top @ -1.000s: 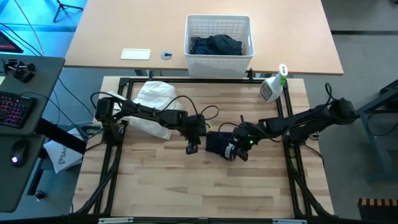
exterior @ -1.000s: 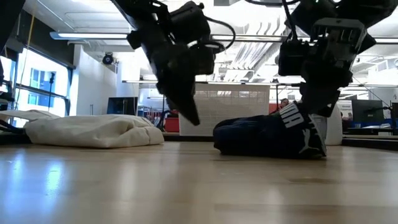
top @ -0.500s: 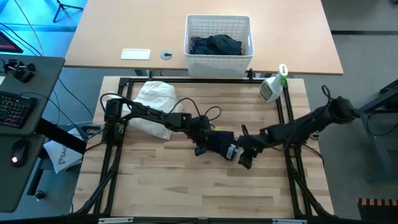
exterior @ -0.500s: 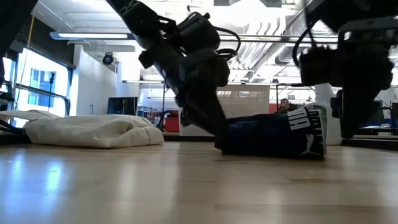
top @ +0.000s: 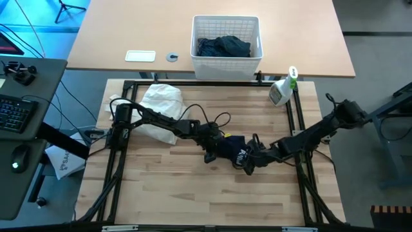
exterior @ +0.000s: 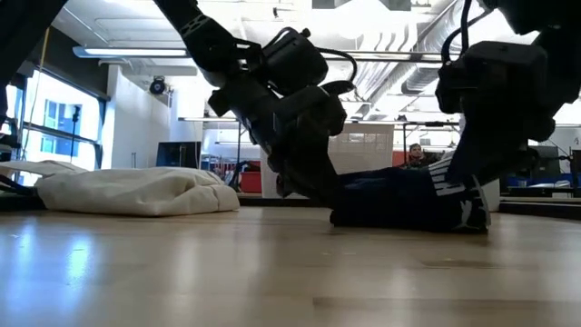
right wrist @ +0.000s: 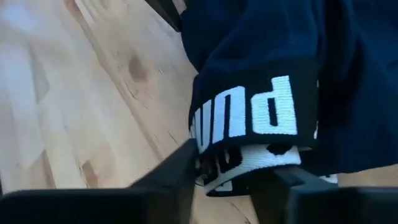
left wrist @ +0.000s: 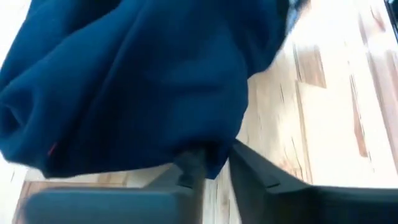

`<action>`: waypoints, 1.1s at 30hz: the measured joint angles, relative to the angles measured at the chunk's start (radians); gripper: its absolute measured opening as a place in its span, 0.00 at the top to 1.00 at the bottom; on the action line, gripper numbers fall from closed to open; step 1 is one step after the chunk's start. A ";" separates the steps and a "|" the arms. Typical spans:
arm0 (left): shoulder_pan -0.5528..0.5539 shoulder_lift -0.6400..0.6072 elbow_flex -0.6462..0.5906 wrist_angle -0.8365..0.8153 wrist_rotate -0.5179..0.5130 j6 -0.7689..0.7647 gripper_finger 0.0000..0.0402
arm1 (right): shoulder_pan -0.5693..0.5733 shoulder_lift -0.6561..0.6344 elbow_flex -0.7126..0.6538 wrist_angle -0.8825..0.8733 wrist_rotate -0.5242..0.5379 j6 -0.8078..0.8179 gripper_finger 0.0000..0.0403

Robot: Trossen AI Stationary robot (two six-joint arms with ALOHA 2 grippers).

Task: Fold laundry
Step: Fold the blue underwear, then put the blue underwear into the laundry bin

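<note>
Garment: small navy piece [top: 230, 148] lies bunched mid-table, white-lettered waistband at its right end.
Left claw [top: 210, 156]: moved in from the left; now nipping the cloth's left edge.
Right claw [top: 248, 167]: dropped low; now pinching the waistband.
Meaning: both ends gripped, probably ready to spread flat.

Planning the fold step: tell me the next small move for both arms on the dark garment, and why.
Probably close both sets of jaws fully, then lift slightly. The left gripper has the navy garment's edge between its fingers, and the right gripper straddles the lettered waistband. The garment lies bunched on the table, so it needs spreading before folding.
</note>
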 joint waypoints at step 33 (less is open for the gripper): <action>0.051 -0.131 0.000 -0.428 0.195 0.045 0.82 | -0.189 -0.142 -0.002 -0.209 -0.297 -0.241 0.63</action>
